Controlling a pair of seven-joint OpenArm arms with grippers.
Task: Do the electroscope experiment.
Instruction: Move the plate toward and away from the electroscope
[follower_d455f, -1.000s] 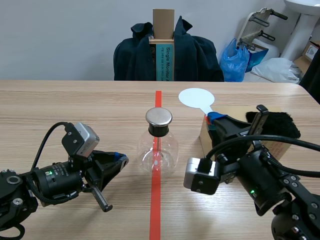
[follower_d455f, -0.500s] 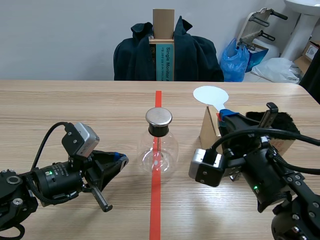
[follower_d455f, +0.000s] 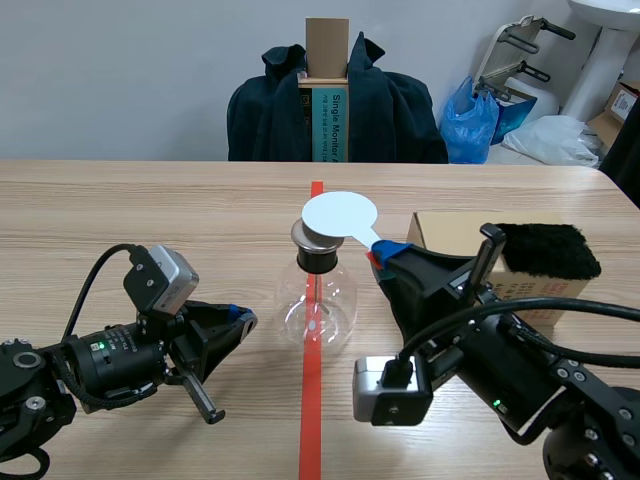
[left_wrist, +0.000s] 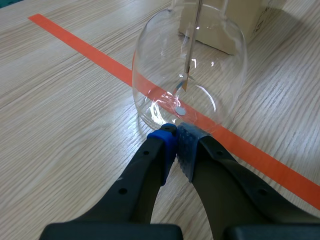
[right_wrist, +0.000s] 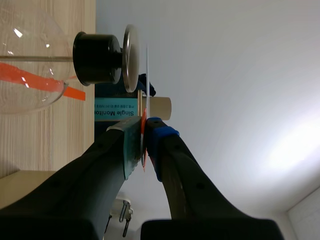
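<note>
A clear glass flask electroscope (follower_d455f: 316, 295) with a black neck and a metal cap (follower_d455f: 317, 235) stands on the red tape line at the table's middle. Its inner rod and foil (left_wrist: 186, 75) show through the glass. My right gripper (follower_d455f: 385, 255) is shut on the red handle of a white round paddle (follower_d455f: 339, 214), whose disc hangs just over the metal cap (right_wrist: 131, 57). In the right wrist view the paddle (right_wrist: 147, 82) is edge-on beside the cap. My left gripper (left_wrist: 176, 140) rests shut on nothing, its tips close to the flask's base (left_wrist: 165, 112).
A cardboard box (follower_d455f: 470, 245) with a black fur piece (follower_d455f: 550, 250) on it sits at the right, behind my right arm. A chair draped with a dark jacket (follower_d455f: 335, 100) stands across the table.
My right arm swung the paddle left from above the box to over the flask's cap. The left arm kept still.
</note>
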